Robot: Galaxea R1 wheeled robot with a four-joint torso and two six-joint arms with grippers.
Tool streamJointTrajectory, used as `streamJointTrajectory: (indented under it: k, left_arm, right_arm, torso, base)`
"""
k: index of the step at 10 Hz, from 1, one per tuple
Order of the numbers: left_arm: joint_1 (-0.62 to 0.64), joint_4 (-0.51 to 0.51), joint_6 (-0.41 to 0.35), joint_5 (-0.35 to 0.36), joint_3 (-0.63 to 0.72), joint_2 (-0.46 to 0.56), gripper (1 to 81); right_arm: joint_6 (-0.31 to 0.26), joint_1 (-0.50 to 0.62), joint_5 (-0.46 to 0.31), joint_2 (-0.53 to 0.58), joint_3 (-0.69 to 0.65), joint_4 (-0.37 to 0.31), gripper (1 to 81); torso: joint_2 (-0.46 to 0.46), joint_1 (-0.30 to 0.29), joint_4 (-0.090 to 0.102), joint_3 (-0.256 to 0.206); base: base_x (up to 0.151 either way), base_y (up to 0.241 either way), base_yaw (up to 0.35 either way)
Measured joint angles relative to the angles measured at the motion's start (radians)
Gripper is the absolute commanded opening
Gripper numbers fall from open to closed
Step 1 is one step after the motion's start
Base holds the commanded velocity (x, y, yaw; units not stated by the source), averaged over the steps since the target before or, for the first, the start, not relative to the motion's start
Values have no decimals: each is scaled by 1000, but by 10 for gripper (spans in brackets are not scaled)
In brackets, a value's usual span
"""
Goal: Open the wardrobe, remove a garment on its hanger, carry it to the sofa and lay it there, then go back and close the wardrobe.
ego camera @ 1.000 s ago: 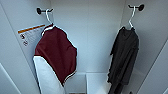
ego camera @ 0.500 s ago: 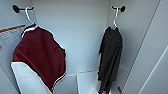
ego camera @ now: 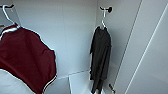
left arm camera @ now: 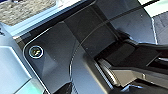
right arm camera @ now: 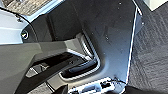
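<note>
The wardrobe (ego camera: 72,37) stands open in the head view, its white inside filling the frame. The garment (ego camera: 100,57), long and black, hangs at the right side of the inside on the white hanger (ego camera: 103,21). The hanger's hook sits over a black peg (ego camera: 108,9) high on the wall. The garment's hem reaches down near the wardrobe's floor (ego camera: 78,80). The wrist views look down along my own dark body, and I cannot make out either gripper's state there.
A maroon jacket (ego camera: 27,60) with white trim hangs at the left on its own white hanger (ego camera: 6,13). The open white door (ego camera: 147,55) rises at the right. Grey carpet (right arm camera: 152,57) lies beside my base.
The whole head picture has shifted: the camera has turned to the right, so both hanging pieces sit further left. The clothes themselves have not moved.
</note>
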State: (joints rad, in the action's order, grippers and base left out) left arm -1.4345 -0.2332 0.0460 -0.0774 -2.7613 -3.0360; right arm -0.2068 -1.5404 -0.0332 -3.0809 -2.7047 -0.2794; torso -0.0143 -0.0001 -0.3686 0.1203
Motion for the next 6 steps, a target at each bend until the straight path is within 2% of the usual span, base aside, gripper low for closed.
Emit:
streamJointTrajectory:
  k: [3,6]
  left_arm:
    - [5,-5,0,4,86,37,811]
    - [42,-11,0,2,266,127,811]
  right_arm:
    - [-1,5,0,0,0,0,811]
    - [-1,6,0,0,0,0,811]
  torso:
    - [0,0,1,0]
    - [0,0,1,0]
  base:
    - [0,0,0]
    - [0,0,0]
